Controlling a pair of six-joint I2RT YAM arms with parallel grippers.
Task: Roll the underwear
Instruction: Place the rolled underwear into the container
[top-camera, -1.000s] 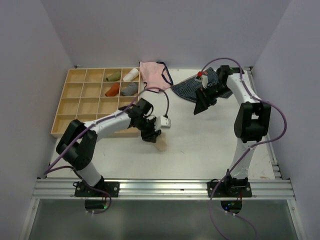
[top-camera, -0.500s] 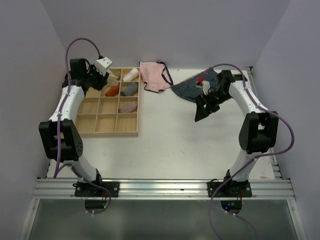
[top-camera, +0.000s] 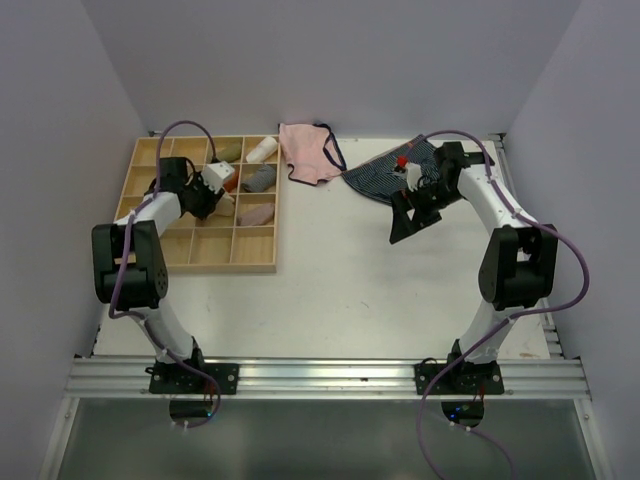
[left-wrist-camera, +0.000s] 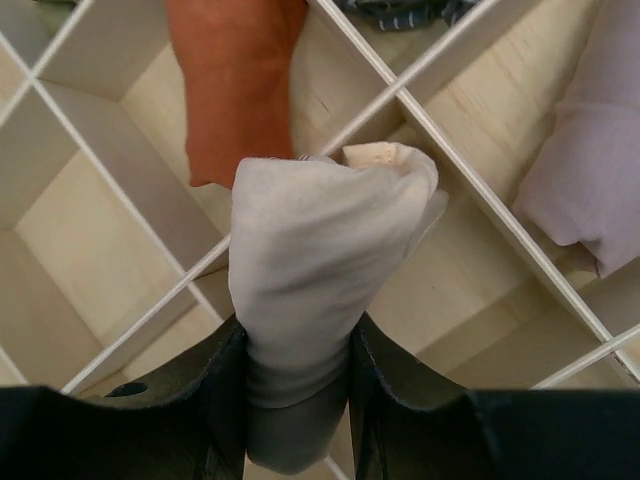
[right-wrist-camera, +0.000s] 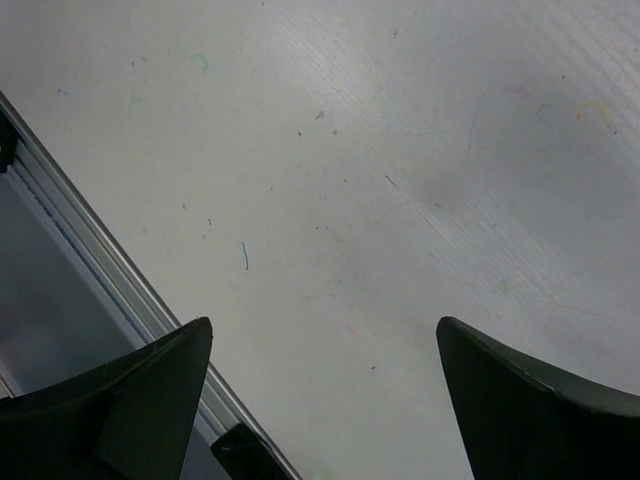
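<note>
Down from its high reach half a second back, the left arm now bends low over the wooden tray (top-camera: 150, 215). The left gripper (left-wrist-camera: 297, 395) is clamped on the rolled underwear (left-wrist-camera: 310, 260), which hangs over a divider just beside an orange roll (left-wrist-camera: 235, 90). A pale pink roll (left-wrist-camera: 585, 170) fills a neighbouring cell, and green (top-camera: 228, 152), white (top-camera: 262, 150) and grey (top-camera: 260, 178) rolls sit in others. The right gripper (right-wrist-camera: 320, 400) hovers above the table (right-wrist-camera: 400, 180), fingers spread wide, holding nothing.

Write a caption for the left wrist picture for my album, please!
The left tool holds the rolled pale underwear over the wooden tray, near an orange roll.
</note>
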